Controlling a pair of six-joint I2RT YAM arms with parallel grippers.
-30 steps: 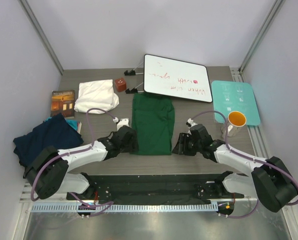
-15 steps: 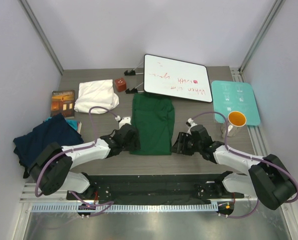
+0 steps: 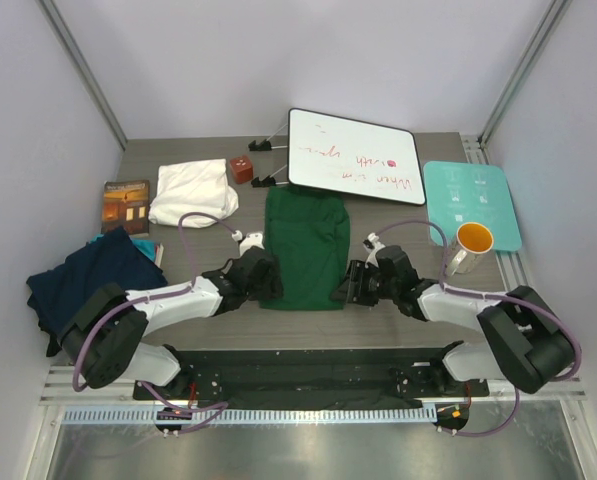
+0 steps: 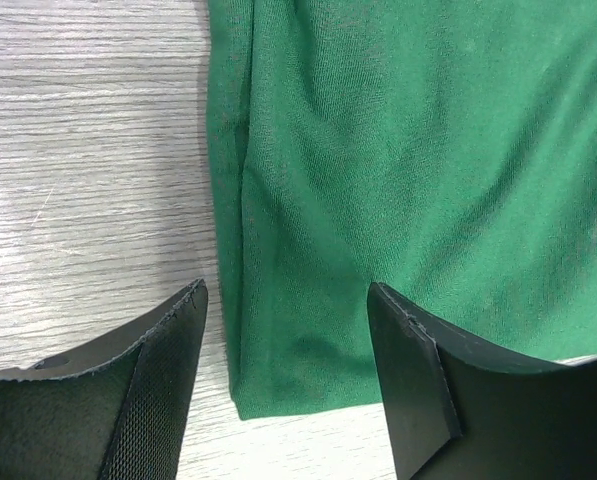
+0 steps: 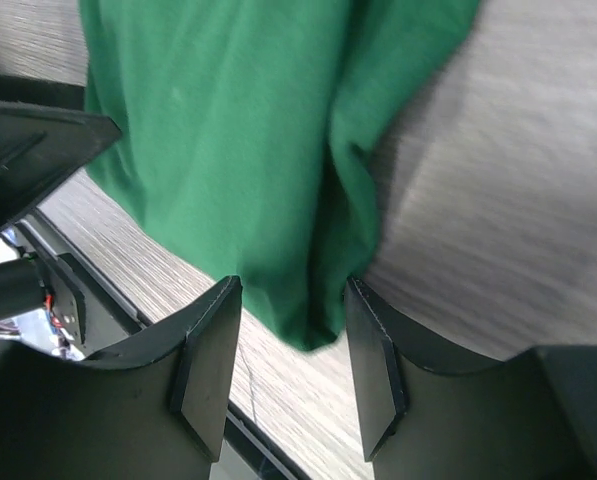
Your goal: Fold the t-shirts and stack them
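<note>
The dark green t-shirt (image 3: 306, 248) lies flat in the middle of the worktop (image 3: 308, 325), folded into a long strip that runs from near the arms toward the whiteboard (image 3: 356, 157). The arms meet it at its near end, one at each corner.

The left claw (image 3: 262, 280) is at the near-left corner. In its wrist view the left claw (image 4: 286, 300) stands wide. The shirt's folded side edge and corner lie between the two fingers, one finger over bare wood and the other over the cloth.

The right claw (image 3: 351, 284) is at the near-right corner. In its wrist view the right claw (image 5: 290, 290) is also spread, and the bunched corner of the green cloth (image 5: 228, 130) fills most of the gap. I cannot tell whether the pads touch it.

The navy blue t-shirt (image 3: 88, 282) sits crumpled at the left edge of the worktop, near the left arm. The cream-white t-shirt (image 3: 190, 190) lies loosely folded farther back on the left. Between these two lies a small brown book (image 3: 126, 204). A small red-brown cube (image 3: 241, 168) sits just beside the white shirt's far-right corner.

On the right lies a flat teal board (image 3: 478, 195). A white mug (image 3: 470, 245) with an orange inside stands at its near edge.
</note>
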